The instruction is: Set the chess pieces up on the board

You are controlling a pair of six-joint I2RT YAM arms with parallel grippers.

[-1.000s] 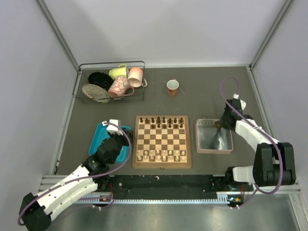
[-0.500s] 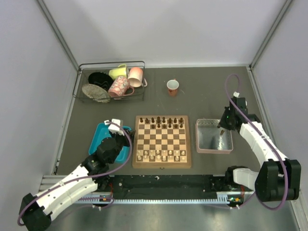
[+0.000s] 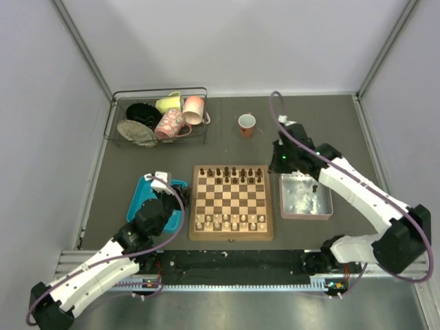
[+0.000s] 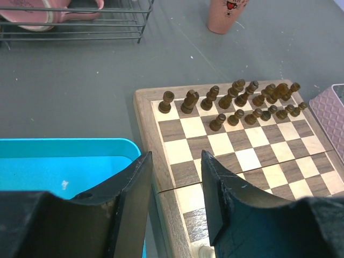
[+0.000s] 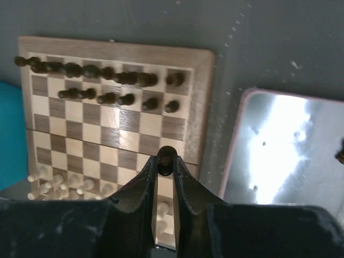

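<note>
**Top view.** One board (image 3: 230,235) sits at frame centre. The dark brown chess pieces (image 3: 230,171) stand on its upper two rows. There are eight in the top row; the second row has gaps at its left, and the count there is unclear. Pale chessmen (image 3: 230,222) line the lower rows, too small to count. One blue tray (image 3: 141,194) is left of the board. One grey tray (image 3: 302,203) on the right holds one stray piece (image 3: 314,188). One wire rack (image 3: 158,141) is upper left, and one cup (image 3: 247,124) is upper centre.

**Left wrist view.** The left claw (image 4: 176,157) is spread with nothing between its fingers, at lower centre over the board's left frame. The turned pieces vary in height and overlap toward the upper right. The rack and cup are cut off at the top.

**Right wrist view.** The right claw (image 5: 165,161) pinches one held piece (image 5: 165,154), dark and round-headed, with only its top showing. It hangs over the board's lower right.
</note>
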